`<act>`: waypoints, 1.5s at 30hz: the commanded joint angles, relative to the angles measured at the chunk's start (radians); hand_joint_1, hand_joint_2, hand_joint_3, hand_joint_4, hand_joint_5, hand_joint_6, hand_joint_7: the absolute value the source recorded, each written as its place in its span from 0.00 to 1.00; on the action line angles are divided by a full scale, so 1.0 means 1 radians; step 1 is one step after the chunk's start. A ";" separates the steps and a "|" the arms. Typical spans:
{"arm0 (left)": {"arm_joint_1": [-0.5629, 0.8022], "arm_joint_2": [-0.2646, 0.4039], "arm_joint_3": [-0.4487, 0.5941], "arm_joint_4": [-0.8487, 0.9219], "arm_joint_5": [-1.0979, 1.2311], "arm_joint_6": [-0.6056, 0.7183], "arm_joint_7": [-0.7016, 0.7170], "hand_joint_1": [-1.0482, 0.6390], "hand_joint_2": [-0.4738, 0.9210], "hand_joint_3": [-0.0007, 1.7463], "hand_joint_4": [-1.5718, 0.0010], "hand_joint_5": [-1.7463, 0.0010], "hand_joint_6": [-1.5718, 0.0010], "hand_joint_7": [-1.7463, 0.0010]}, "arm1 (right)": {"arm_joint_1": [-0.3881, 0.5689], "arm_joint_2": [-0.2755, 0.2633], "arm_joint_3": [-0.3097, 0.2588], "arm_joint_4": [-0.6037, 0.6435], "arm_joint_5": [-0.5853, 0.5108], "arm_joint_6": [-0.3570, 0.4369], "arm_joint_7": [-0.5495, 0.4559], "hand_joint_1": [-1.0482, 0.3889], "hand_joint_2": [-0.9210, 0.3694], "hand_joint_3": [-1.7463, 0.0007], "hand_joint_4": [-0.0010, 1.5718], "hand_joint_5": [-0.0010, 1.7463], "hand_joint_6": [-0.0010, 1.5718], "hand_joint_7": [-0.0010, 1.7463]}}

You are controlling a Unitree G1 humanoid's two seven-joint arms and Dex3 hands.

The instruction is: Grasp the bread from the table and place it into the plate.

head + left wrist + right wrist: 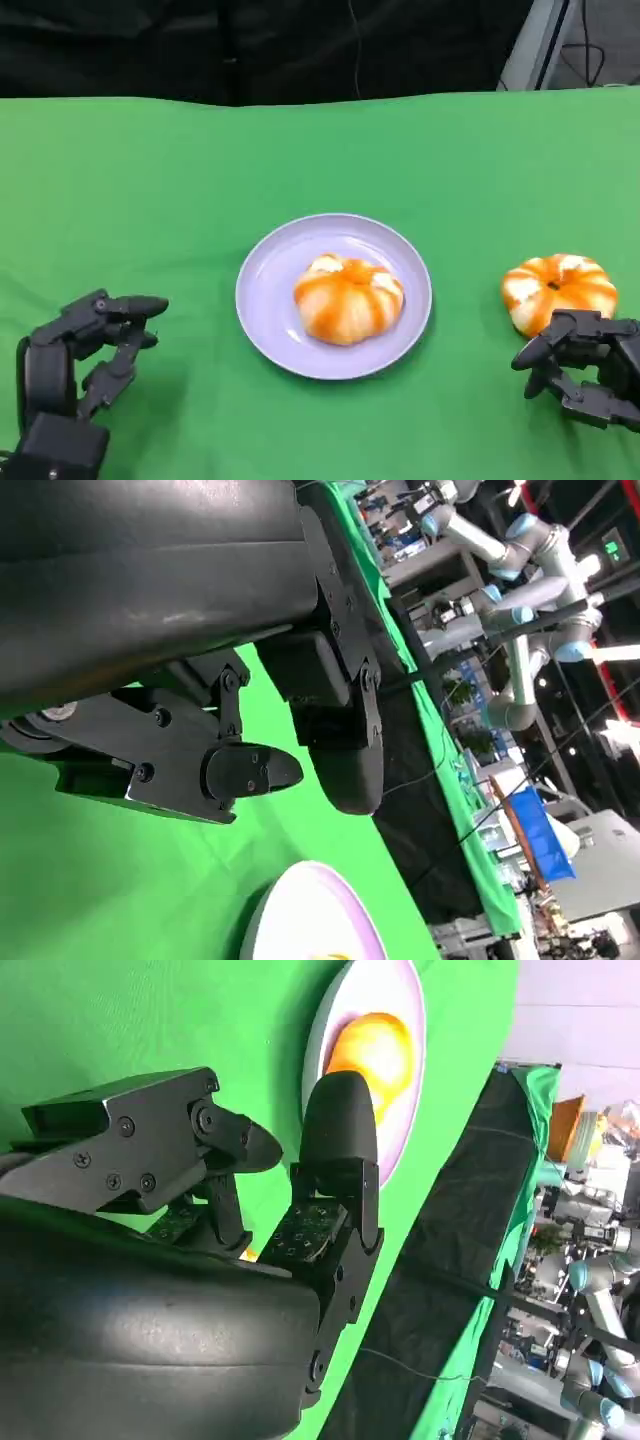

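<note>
Bread (558, 288) sits on the desk (150, 200) just past our empty right hand (580, 375), fingers apart, so we should wrap it softly, lift, and set it beside the other bun (347, 298) on the plate (270, 300).

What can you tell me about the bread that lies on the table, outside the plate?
The bread on the table is a round, pumpkin-shaped bun, orange with pale cream patches, ribbed into segments around a small dark dimple on top. It looks soft and glazed. It sits upright on the green cloth, to the right of the plate and apart from it. The right hand is just in front of it, fingers spread near its front edge; whether they touch cannot be told.
</note>
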 commanded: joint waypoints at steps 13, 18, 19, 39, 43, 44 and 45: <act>0.041 -0.002 0.031 0.017 -0.001 -0.015 0.004 0.58 0.94 0.33 0.47 0.18 0.46 0.35 | -0.004 -0.023 -0.011 0.009 0.012 -0.008 0.002 0.77 0.10 0.60 0.56 0.78 0.60 0.54; 0.040 -0.004 0.034 0.016 0.007 -0.017 0.013 0.58 0.93 0.33 0.47 0.18 0.47 0.35 | -0.004 -0.026 -0.013 0.008 0.016 0.003 0.006 0.77 0.10 0.60 0.56 0.78 0.60 0.54; 0.040 -0.004 0.034 0.015 0.010 -0.017 0.016 0.58 0.93 0.34 0.47 0.18 0.47 0.35 | -0.005 -0.027 -0.014 0.007 0.018 0.005 0.009 0.77 0.10 0.60 0.56 0.78 0.60 0.54; 0.046 -0.012 0.037 -0.001 0.009 -0.029 0.018 0.58 0.95 0.32 0.47 0.17 0.47 0.34 | -0.001 -0.030 -0.019 0.006 0.024 -0.002 0.017 0.76 0.09 0.62 0.56 0.78 0.61 0.52; 0.047 -0.013 0.037 -0.002 0.005 -0.030 0.012 0.58 0.95 0.31 0.47 0.17 0.46 0.35 | -0.001 -0.029 -0.021 0.005 0.033 0.004 0.026 0.77 0.09 0.62 0.56 0.78 0.61 0.52; 0.047 -0.012 0.036 -0.002 0.007 -0.030 0.014 0.58 0.95 0.31 0.47 0.17 0.46 0.35 | -0.001 -0.028 -0.021 0.005 0.036 0.007 0.029 0.77 0.08 0.62 0.56 0.78 0.61 0.52; 0.047 -0.012 0.036 -0.003 0.009 -0.028 0.015 0.57 0.95 0.31 0.47 0.17 0.46 0.35 | -0.002 -0.028 -0.021 0.006 0.034 0.006 0.026 0.77 0.08 0.62 0.56 0.78 0.61 0.52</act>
